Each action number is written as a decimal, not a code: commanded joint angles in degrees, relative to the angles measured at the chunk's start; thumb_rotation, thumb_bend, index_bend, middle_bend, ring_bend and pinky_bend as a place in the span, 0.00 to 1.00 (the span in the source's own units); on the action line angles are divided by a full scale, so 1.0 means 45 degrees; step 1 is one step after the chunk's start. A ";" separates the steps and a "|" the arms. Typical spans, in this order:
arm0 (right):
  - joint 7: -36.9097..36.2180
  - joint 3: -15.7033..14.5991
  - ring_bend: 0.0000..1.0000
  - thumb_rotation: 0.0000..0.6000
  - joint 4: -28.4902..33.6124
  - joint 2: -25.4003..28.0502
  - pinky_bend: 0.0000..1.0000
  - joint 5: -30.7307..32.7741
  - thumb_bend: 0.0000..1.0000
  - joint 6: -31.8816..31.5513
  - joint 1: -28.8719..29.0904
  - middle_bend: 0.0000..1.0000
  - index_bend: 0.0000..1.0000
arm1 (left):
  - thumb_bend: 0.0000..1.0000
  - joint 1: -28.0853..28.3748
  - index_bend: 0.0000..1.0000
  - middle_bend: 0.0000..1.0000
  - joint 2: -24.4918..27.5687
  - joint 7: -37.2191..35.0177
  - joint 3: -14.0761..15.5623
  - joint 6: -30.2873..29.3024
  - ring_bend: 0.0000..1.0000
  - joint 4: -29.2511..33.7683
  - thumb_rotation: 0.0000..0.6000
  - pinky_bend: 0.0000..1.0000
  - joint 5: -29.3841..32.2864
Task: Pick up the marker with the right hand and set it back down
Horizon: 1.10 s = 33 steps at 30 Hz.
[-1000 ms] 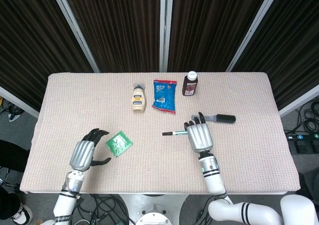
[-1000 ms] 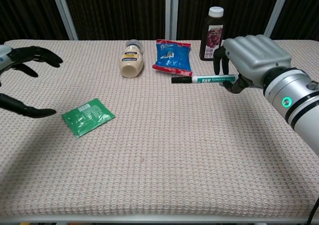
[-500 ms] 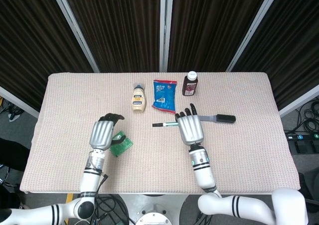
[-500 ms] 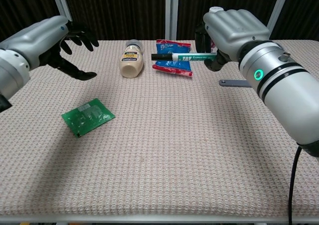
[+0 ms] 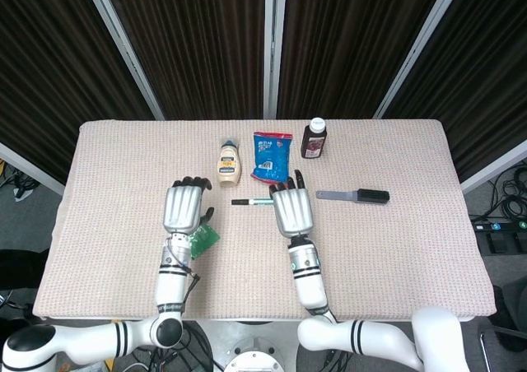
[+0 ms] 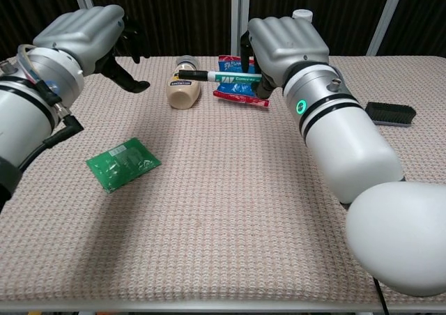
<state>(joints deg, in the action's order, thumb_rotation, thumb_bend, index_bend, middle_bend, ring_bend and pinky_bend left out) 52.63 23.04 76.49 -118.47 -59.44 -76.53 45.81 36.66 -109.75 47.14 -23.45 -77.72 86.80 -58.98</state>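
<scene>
My right hand [image 5: 292, 210] [image 6: 286, 43] holds the marker [image 5: 251, 200] [image 6: 219, 74] lifted well above the table. The marker is green and white with a black cap, and lies level with the cap pointing to my left. My left hand [image 5: 184, 207] [image 6: 87, 36] is raised too, fingers spread and holding nothing, above the green packet [image 5: 201, 239] [image 6: 123, 162].
A mayonnaise bottle [image 5: 228, 161] [image 6: 184, 87] lies on the beige mat beside a blue snack bag [image 5: 272, 158] [image 6: 240, 83]. A dark juice bottle [image 5: 314, 137] [image 6: 302, 14] stands at the back. A black brush [image 5: 356, 195] [image 6: 390, 111] lies to the right.
Both hands have moved forward over the table. The right hand has carried the marker to the left; the left hand has come inward over the green packet.
</scene>
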 commanded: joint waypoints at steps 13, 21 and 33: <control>0.0280 0.0391 0.29 1.00 -0.1384 -0.1174 0.15 0.0280 0.35 -0.0029 0.0839 0.59 0.63 | 0.26 0.0626 0.49 0.48 -0.0484 0.0286 0.0585 -0.0264 0.40 -0.1046 1.00 0.47 -0.0342; 0.0241 0.0528 0.29 1.00 -0.1996 -0.1692 0.15 0.0217 0.35 -0.0120 0.1142 0.59 0.63 | 0.26 0.0918 0.49 0.48 -0.0660 0.1042 0.0878 -0.0376 0.41 -0.1396 1.00 0.48 -0.0415; 0.0305 0.0654 0.29 1.00 -0.2424 -0.2101 0.15 0.0277 0.35 -0.0119 0.1325 0.59 0.63 | 0.27 0.1331 0.52 0.51 -0.0879 0.1777 0.1001 -0.0458 0.44 -0.1799 1.00 0.51 -0.0600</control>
<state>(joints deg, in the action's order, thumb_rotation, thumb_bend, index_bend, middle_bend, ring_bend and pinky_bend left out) 53.97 25.95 65.62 -127.88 -58.22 -77.03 51.75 42.57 -113.68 55.06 -18.93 -79.81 78.77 -61.66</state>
